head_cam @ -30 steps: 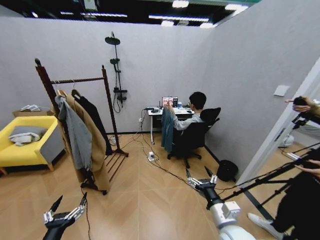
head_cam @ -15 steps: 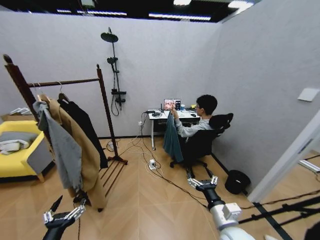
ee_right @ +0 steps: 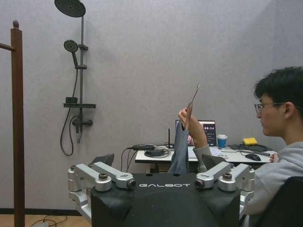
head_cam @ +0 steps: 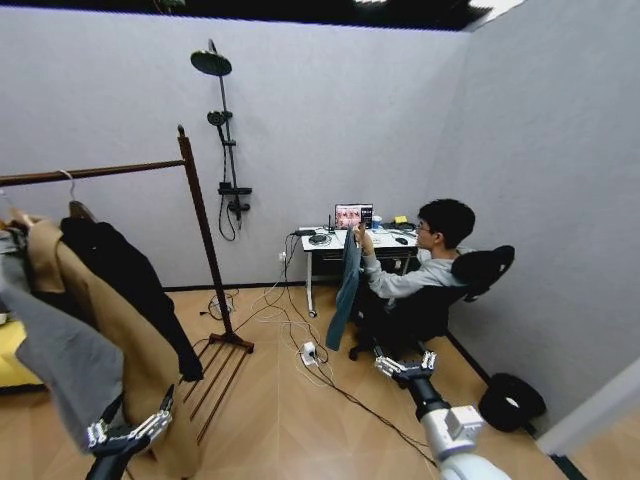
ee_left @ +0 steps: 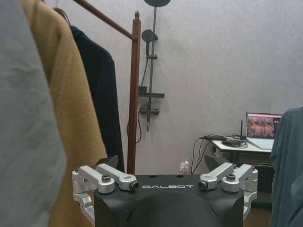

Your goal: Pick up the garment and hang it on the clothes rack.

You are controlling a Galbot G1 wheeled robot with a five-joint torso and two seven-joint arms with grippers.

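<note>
One clothes rack (head_cam: 195,235) at 9 o'clock, three coats on bar: black coat (head_cam: 125,280), tan coat (head_cam: 95,330), grey jacket (head_cam: 50,365). One teal garment (head_cam: 346,285) at 12 o'clock, held up by one seated person's hand (ee_right: 186,116). One counter (head_cam: 335,243), one laptop (head_cam: 353,215). Two grippers: left gripper (head_cam: 128,420), right gripper (head_cam: 404,361).

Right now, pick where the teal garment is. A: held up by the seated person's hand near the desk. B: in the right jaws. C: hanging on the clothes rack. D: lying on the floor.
A: the garment hangs from a hanger in the person's raised hand, apart from the clothes rack.
</note>
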